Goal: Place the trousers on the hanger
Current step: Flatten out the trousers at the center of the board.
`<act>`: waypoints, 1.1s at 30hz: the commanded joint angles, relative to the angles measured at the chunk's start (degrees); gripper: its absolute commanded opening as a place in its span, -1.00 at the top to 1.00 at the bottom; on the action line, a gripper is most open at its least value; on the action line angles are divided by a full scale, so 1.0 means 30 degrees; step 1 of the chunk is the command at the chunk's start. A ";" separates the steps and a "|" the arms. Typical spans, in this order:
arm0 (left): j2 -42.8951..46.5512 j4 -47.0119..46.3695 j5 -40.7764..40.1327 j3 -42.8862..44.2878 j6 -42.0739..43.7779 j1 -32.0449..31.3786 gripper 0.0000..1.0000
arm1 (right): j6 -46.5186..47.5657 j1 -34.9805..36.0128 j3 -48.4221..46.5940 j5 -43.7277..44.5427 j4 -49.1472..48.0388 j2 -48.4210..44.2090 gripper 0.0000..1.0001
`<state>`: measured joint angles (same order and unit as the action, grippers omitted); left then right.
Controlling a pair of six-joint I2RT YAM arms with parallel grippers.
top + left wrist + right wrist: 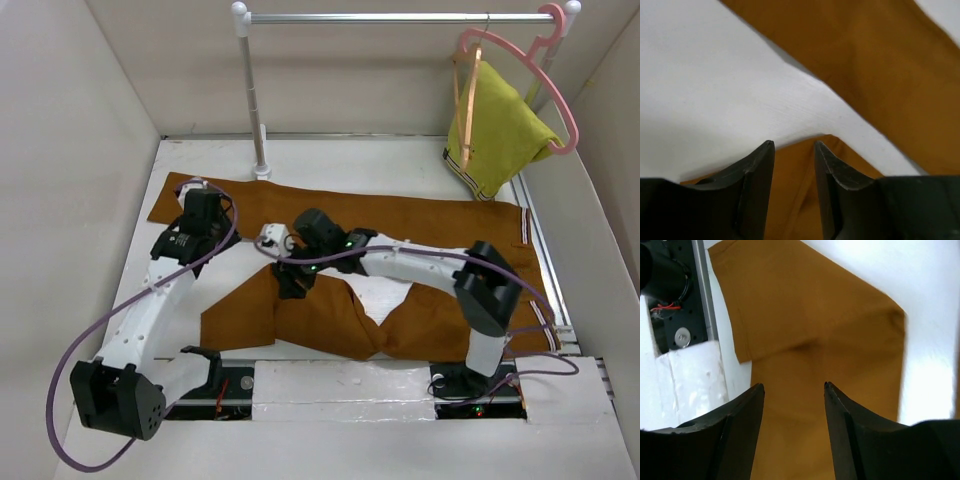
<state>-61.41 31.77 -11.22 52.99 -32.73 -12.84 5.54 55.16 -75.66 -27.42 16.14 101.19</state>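
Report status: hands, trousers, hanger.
Left hand open, right hand open, both over trousers. Trousers spread on table, unheld. Hanger on rail, crowded by pink hanger with yellow-green garment.

Robot lab w/ white-walled booth (pixel 60 150) (clothes rail (pixel 400 17))

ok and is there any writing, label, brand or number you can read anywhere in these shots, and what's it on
None can be read in any view.
The trousers, the yellow-green garment and the rail show no print.
The left arm's base and the right arm's base show only small lights and wires; any marking there is too small to tell.
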 commanded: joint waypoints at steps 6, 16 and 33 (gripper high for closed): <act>-0.0623 0.2066 0.2048 -0.1049 -0.0952 -0.4353 0.15 | -0.0850 -0.0686 0.0634 0.1373 -0.0694 -0.2452 0.07; -0.5045 0.3385 0.0343 -0.0907 -0.1482 -0.8288 -0.26 | -0.1817 -0.3940 0.6758 0.2724 0.0771 -1.1429 -0.02; -1.0380 0.5375 -0.4954 0.2432 -0.3092 -0.8669 1.00 | -0.1501 -0.5788 0.8608 0.1933 0.2325 -1.6443 -0.05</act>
<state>-92.55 43.03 -19.46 57.28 -39.75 -38.63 -0.27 38.24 -49.65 -20.47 22.85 52.62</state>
